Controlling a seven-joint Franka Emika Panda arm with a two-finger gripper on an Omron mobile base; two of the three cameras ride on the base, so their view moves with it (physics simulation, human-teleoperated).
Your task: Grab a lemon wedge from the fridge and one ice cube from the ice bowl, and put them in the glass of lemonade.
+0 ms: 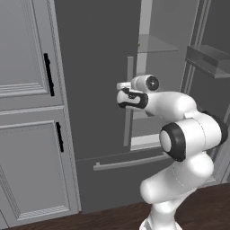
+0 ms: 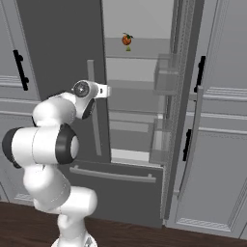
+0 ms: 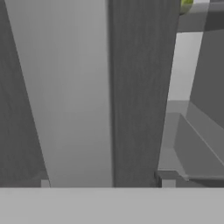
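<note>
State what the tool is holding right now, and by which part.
Cannot be told. The tool is right at the vertical bar handle of the fridge's closed left door, but no view shows its fingers closing on it.

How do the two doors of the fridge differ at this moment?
The left door is closed and flat across the front; the right door is swung open, edge-on to the camera. The right door carries clear shelf bins on its inner side; the left door shows only its bar handle. Both are dark grey.

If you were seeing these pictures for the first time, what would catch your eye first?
The fridge stands with its right door swung open, baring pale shelves. On an upper shelf sits an orange-red fruit with a tiny lemon wedge just below it. The white arm reaches toward the left door's handle.
</note>
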